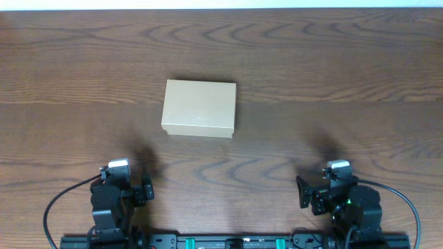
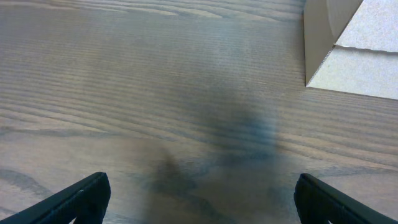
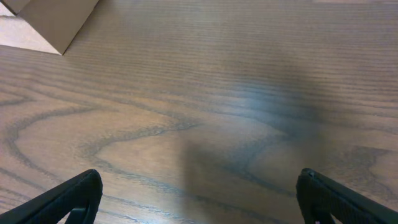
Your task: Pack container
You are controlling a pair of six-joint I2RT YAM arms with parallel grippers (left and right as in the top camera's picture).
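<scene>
The container (image 1: 199, 107) is a tan cardboard box lying flat on the wooden table, its lid shut, left of the middle. A corner of it shows at the top right of the left wrist view (image 2: 348, 43) and at the top left of the right wrist view (image 3: 53, 22). My left gripper (image 1: 128, 185) rests at the near left edge, open and empty (image 2: 199, 199). My right gripper (image 1: 325, 188) rests at the near right edge, open and empty (image 3: 199, 198). Both are well short of the container. No tape rolls are in view.
The brown wood-grain table (image 1: 332, 76) fills the view. A black rail (image 1: 221, 242) with the arm bases runs along the near edge.
</scene>
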